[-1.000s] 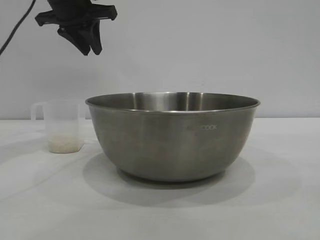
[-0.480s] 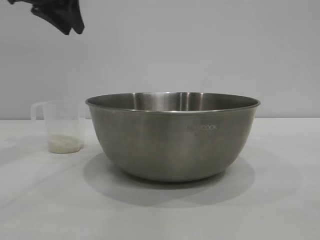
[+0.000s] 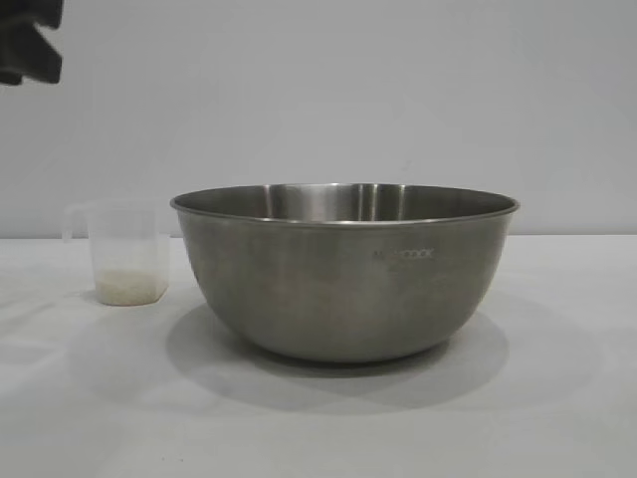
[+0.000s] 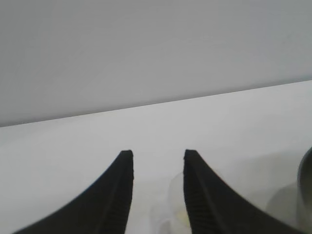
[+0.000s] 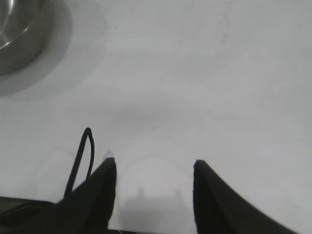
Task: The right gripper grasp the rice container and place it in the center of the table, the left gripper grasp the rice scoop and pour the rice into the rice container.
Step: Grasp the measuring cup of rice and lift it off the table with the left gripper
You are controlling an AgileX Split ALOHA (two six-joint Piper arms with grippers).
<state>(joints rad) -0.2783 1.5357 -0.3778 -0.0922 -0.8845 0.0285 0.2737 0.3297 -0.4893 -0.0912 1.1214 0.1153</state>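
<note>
The rice container [image 3: 343, 269], a large steel bowl, stands on the white table [image 3: 318, 418] in the middle of the exterior view. Left of it stands the rice scoop [image 3: 124, 249], a translucent cup, upright with rice [image 3: 129, 287] in its bottom. A black part of the left arm [image 3: 28, 45] shows at that view's top left corner, high above the scoop. The left gripper [image 4: 157, 155] is open with nothing held; the scoop [image 4: 173, 209] shows faintly far below between its fingers. The right gripper [image 5: 153, 163] is open over bare table, away from the bowl [image 5: 19, 29].
A plain white wall stands behind the table. The bowl's edge [image 4: 306, 195] shows at the side of the left wrist view. A black cable loop [image 5: 83, 156] hangs beside the right gripper's finger.
The left gripper has moved left, almost out of the exterior view's top corner. The bowl and the scoop have not moved.
</note>
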